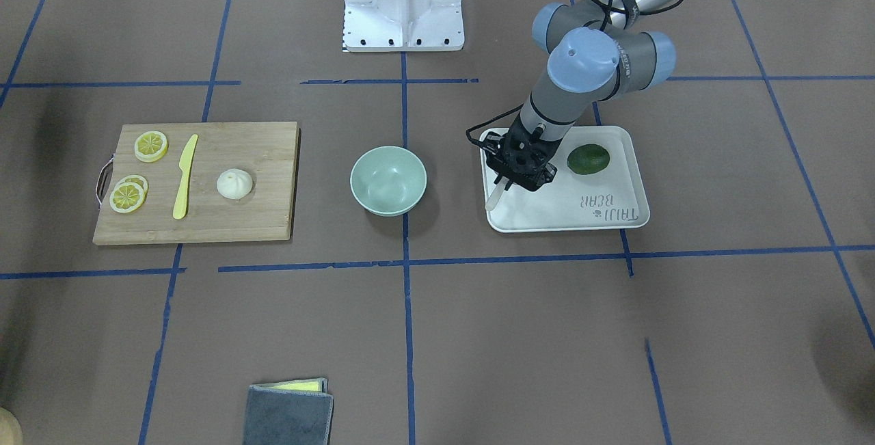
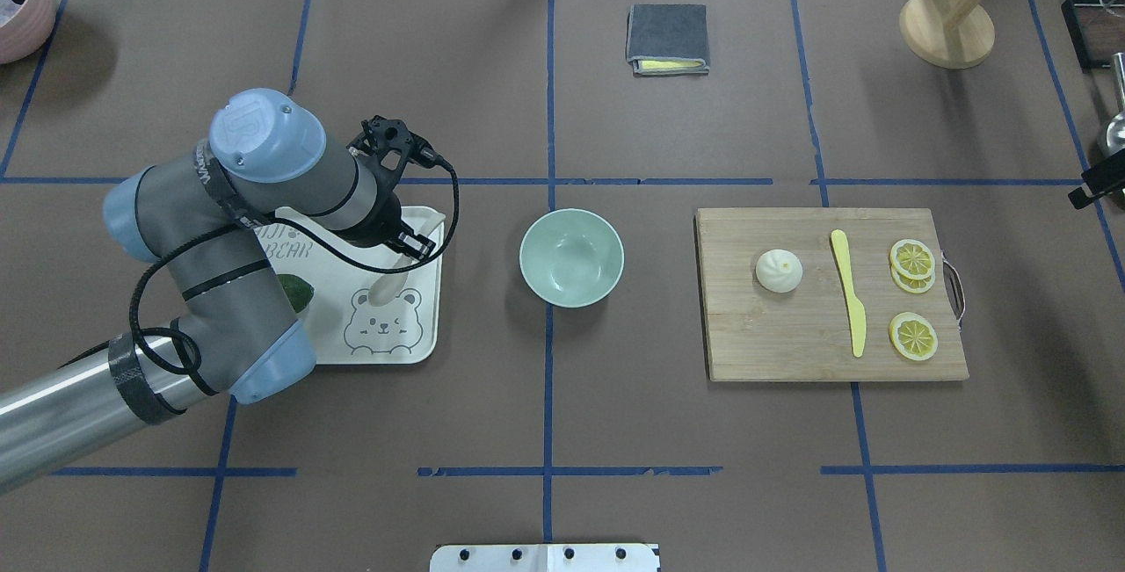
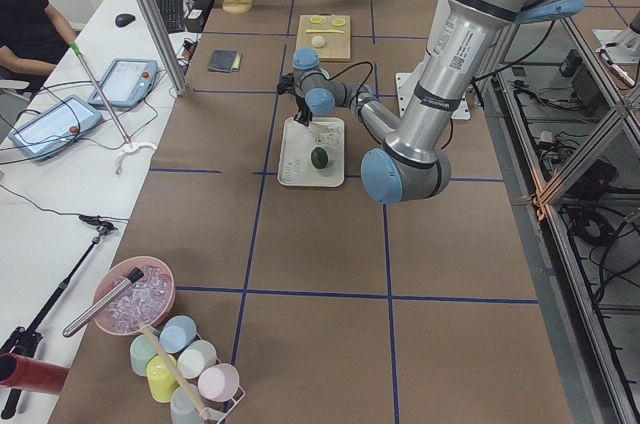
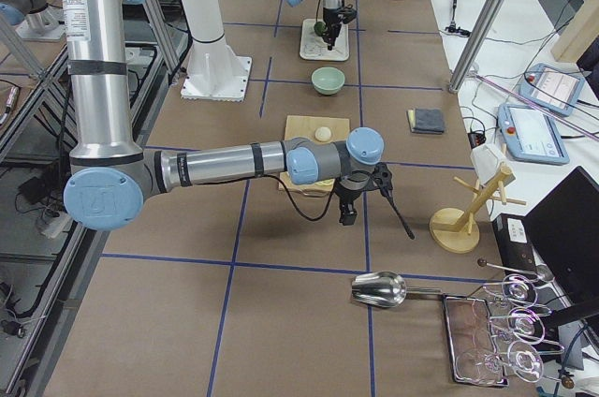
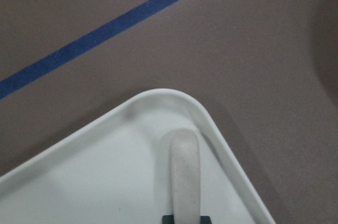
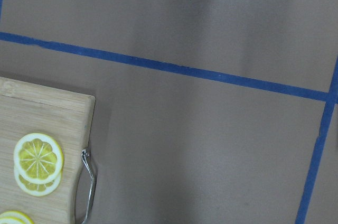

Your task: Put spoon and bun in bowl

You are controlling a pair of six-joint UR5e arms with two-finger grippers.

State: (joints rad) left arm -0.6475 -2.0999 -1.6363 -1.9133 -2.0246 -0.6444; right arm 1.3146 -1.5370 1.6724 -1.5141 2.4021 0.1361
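The left arm reached in from the lower left of the overhead view, elbow bent and wrist tipped down over a white tray (image 1: 581,216). The left gripper (image 1: 509,182) was closed on the spoon (image 5: 184,176). In the left wrist view, a dark fingertip pressed each side of the pale handle. The handle's rounded end pointed at the tray's corner, just inside the rim. A dark green avocado (image 1: 588,159) lay on the same tray, just beside the wrist.

The green bowl (image 2: 571,257) stood at the centre of the table, apart from the tray, with open table between them. On the far side of the bowl lay a wooden cutting board (image 1: 260,158). It carried the bun (image 1: 234,184), a yellow knife (image 1: 184,177) and lemon slices (image 1: 151,145), two of the slices overlapping. A folded grey cloth (image 2: 667,38) sat well away at the top of the overhead view.

The right arm stretched out low and level. The right gripper (image 4: 348,202) pointed down over bare table beside the board's handle end. I cannot tell whether its fingers were apart or together.
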